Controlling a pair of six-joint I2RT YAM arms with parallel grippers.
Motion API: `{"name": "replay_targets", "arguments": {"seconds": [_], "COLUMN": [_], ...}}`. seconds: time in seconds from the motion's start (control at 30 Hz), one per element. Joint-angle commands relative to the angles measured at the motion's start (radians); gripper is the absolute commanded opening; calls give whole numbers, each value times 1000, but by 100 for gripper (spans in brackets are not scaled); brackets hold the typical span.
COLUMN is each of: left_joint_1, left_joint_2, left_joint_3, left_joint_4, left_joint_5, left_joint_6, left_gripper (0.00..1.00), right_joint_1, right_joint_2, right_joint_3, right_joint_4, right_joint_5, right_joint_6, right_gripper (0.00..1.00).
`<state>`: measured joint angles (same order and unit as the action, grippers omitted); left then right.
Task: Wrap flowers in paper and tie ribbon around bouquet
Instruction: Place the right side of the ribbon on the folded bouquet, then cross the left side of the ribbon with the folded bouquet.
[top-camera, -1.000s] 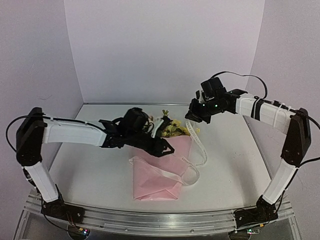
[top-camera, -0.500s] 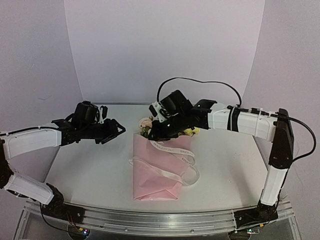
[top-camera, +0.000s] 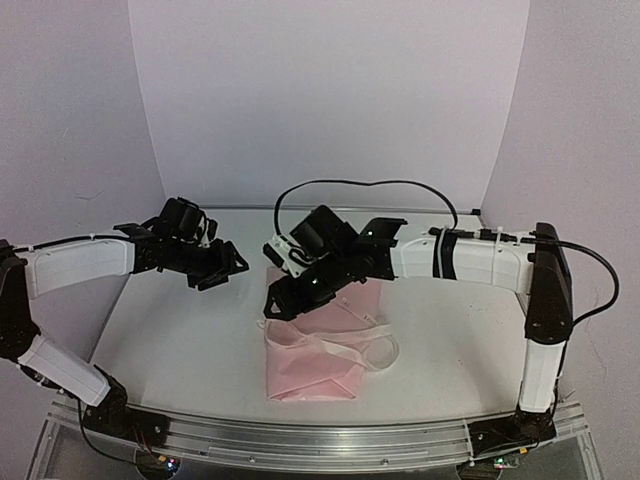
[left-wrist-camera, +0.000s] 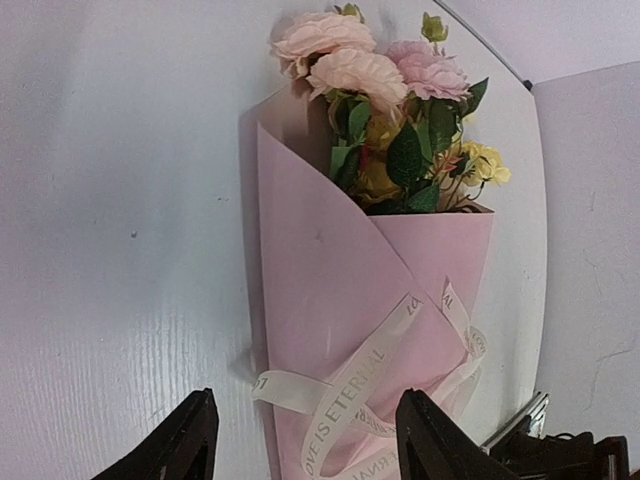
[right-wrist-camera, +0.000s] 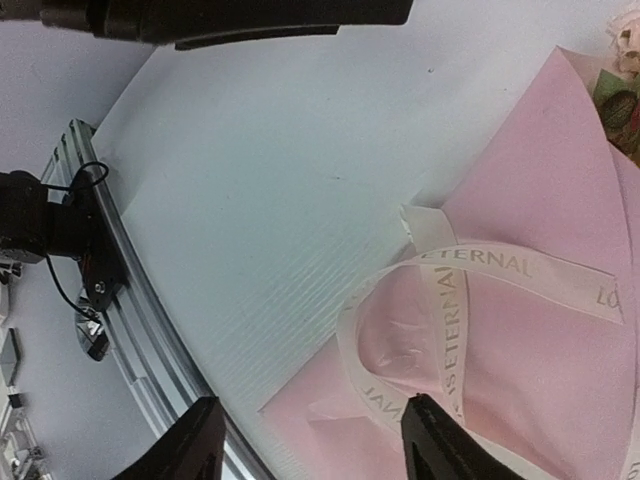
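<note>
The bouquet lies flat on the white table, its pink paper (top-camera: 318, 362) (left-wrist-camera: 335, 290) (right-wrist-camera: 530, 350) folded into a cone. Pale pink and yellow flowers (left-wrist-camera: 385, 95) with green leaves stick out of its far end; in the top view my right arm hides them. The cream lettered ribbon (top-camera: 352, 343) (left-wrist-camera: 372, 368) (right-wrist-camera: 448, 300) lies in loose loops across the paper. My left gripper (top-camera: 222, 268) (left-wrist-camera: 305, 450) hovers open left of the bouquet, holding nothing. My right gripper (top-camera: 282, 296) (right-wrist-camera: 315, 450) hangs open over the cone's left edge, the ribbon lying free below it.
A metal rail (right-wrist-camera: 110, 290) (top-camera: 300, 445) runs along the table's near edge. Lilac walls close in the back and both sides. My left arm's dark forearm (right-wrist-camera: 250, 15) crosses the top of the right wrist view.
My right gripper swung left and down over the bouquet and opened, letting go of the ribbon, which now lies loose on the paper. My left arm pulled back to the left.
</note>
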<state>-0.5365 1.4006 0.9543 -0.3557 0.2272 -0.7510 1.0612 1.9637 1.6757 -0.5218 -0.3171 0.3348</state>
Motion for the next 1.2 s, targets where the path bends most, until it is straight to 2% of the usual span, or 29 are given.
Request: {"name": "replay_targets", "arguments": {"seconds": [0.0, 0.13, 0.2, 0.3, 0.73, 0.87, 1.07, 1.17], "left_joint_1": [-29, -116, -161, -190, -223, -223, -229, -236], "left_joint_2": [64, 107, 135, 178, 328, 378, 424, 446], "left_joint_3": [118, 148, 155, 169, 324, 377, 419, 440], "left_joint_4": [-49, -70, -76, -84, -176, -194, -225, -242], "left_joint_5": [57, 12, -16, -53, -154, -160, -142, -132], "left_joint_6": [111, 137, 143, 140, 197, 218, 257, 270], "left_gripper": [62, 59, 58, 55, 53, 53, 53, 53], "right_joint_1": [-23, -88, -136, -176, -220, -221, -222, -222], "right_joint_2": [-182, -325, -382, -415, -324, -305, -318, -313], "right_joint_3": [-143, -346, -466, -549, -665, -697, -755, -762], "right_joint_4": [-29, -29, -19, -13, 8, 24, 78, 87], "right_joint_5": [164, 276, 301, 316, 386, 388, 356, 351], "right_joint_6": [65, 181, 228, 239, 227, 257, 293, 302], "right_gripper": [70, 71, 68, 65, 63, 55, 51, 46]}}
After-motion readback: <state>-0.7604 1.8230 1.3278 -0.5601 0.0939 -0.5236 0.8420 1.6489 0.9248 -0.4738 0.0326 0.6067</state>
